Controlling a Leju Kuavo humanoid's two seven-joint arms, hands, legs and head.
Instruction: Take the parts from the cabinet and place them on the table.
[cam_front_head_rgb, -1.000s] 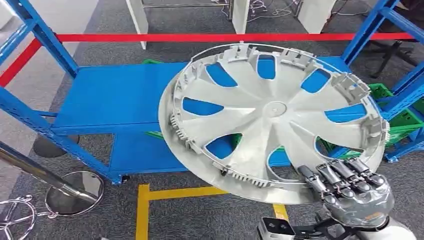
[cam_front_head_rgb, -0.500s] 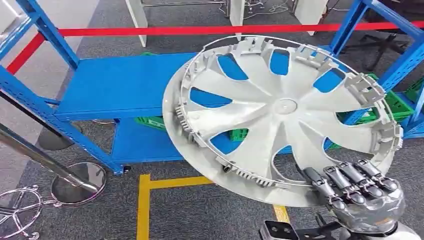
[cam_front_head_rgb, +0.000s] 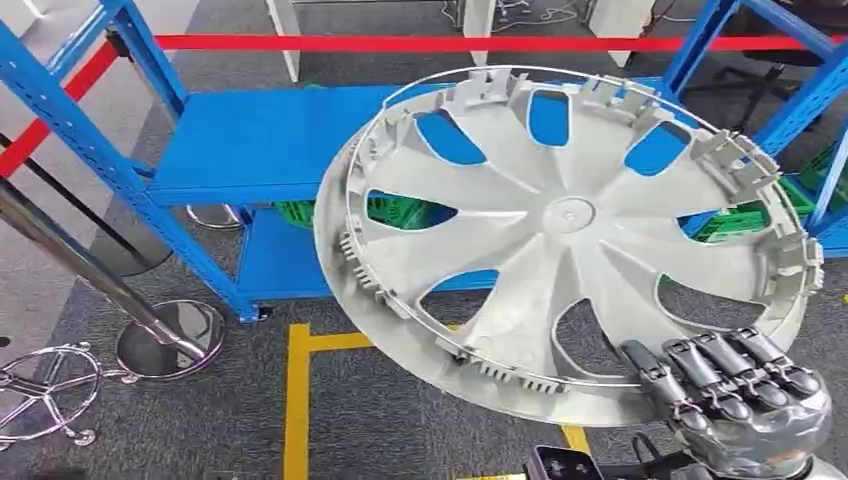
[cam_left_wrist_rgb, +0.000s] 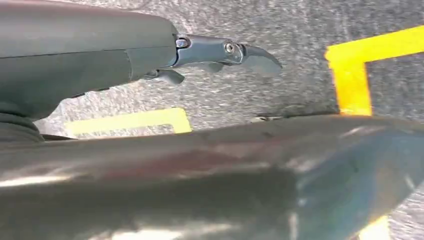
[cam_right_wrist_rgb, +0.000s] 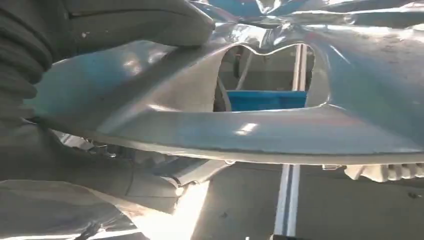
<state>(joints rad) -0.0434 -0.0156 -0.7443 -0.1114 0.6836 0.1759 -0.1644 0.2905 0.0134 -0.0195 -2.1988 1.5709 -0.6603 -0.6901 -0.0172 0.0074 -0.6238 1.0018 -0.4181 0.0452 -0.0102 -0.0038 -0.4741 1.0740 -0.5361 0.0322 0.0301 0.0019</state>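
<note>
Head view: gripped hubcap (cam_front_head_rgb: 566, 235) at its near rim with right hand (cam_front_head_rgb: 742, 402), disc tilted in mid-air before blue cabinet (cam_front_head_rgb: 262, 150). Best carried level, grip kept firm, clear of the uprights; table nowhere seen.

Left wrist view: left hand (cam_left_wrist_rgb: 220, 52) over grey floor (cam_left_wrist_rgb: 280, 80); open and empty.

Right wrist view: thumb pressed on hubcap; fingers hidden beneath.

no readable text, labels, brands or numbers on any surface
</note>
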